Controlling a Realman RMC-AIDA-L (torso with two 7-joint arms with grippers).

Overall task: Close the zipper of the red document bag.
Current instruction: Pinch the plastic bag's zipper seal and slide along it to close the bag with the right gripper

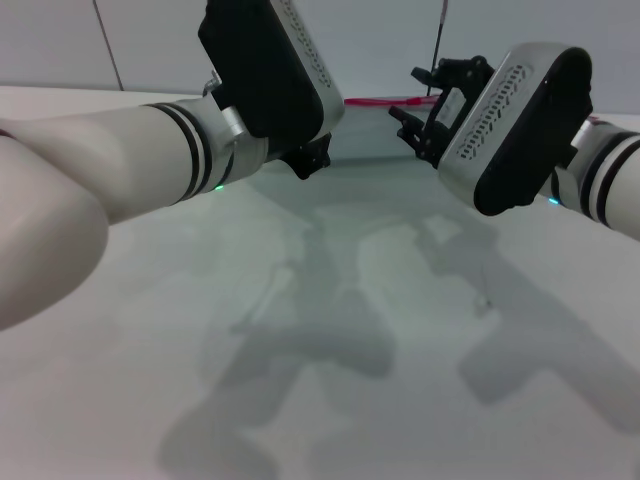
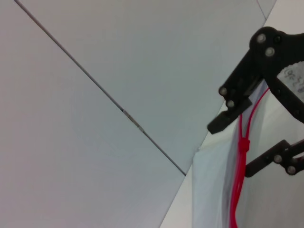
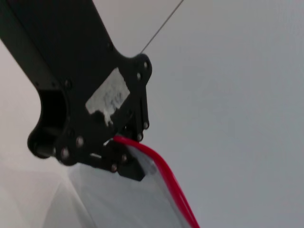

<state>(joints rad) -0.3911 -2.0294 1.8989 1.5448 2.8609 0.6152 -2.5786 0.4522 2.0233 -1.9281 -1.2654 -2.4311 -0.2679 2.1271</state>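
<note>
The red document bag (image 1: 372, 140) is held up over the far side of the table between my two grippers, with the zipper (image 1: 385, 101) running along its far edge. My left gripper (image 1: 310, 158) is at the bag's left end. The right wrist view shows that left gripper (image 3: 118, 153) shut on the bag's (image 3: 118, 199) corner, where the zipper (image 3: 166, 175) ends. My right gripper (image 1: 410, 125) is at the right end. In the left wrist view this right gripper (image 2: 236, 148) stands open, with the zipper (image 2: 236, 199) and its slider (image 2: 243, 145) between the fingers (image 2: 223, 124).
The white table (image 1: 300, 350) stretches toward me, marked only by the arms' shadows. A pale panelled wall (image 2: 118, 71) rises right behind the bag. A thin dark wall seam runs upright behind the right gripper.
</note>
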